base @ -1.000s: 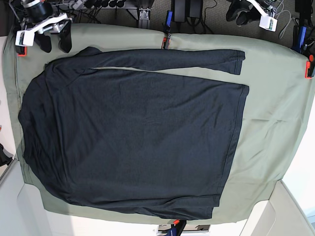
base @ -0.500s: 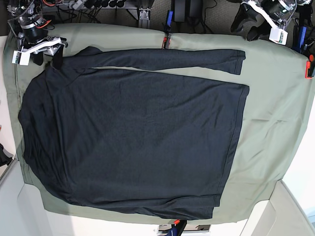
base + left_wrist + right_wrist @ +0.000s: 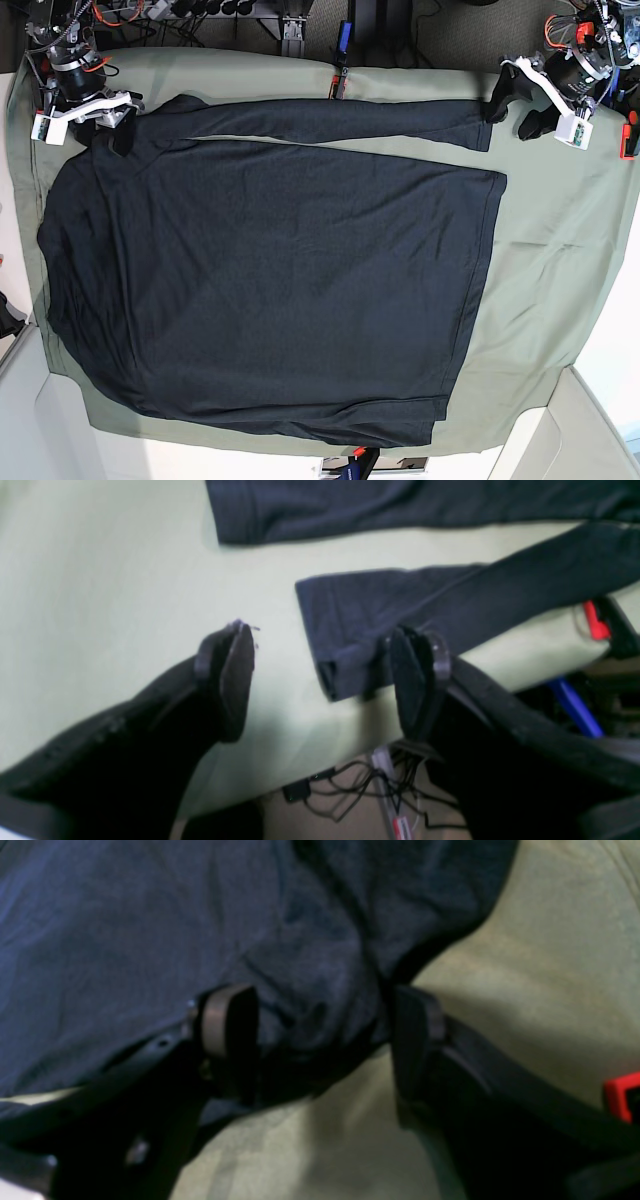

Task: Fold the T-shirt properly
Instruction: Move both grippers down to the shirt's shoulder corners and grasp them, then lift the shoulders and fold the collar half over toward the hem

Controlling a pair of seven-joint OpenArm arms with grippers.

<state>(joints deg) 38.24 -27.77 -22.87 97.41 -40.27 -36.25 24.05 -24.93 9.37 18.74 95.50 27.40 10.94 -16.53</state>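
Both grippers spread wide at opposite ends of the far sleeve; nothing grasped.

The T-shirt (image 3: 270, 280) lies flat on the sage-green table cloth (image 3: 560, 240), body spread across the centre, one long sleeve (image 3: 330, 118) stretched along the far edge. Left gripper (image 3: 320, 680), at the far right in the base view, is released: one finger (image 3: 415, 680) rests at the sleeve cuff (image 3: 345, 645), the other finger over bare cloth, with the cuff corner lying between them. Right gripper (image 3: 320, 1035), at the far left, is likewise released, straddling bunched fabric at the shoulder where the shirt edge meets the cloth. A red clamp (image 3: 336, 84) sits on the far table edge beside the sleeve.
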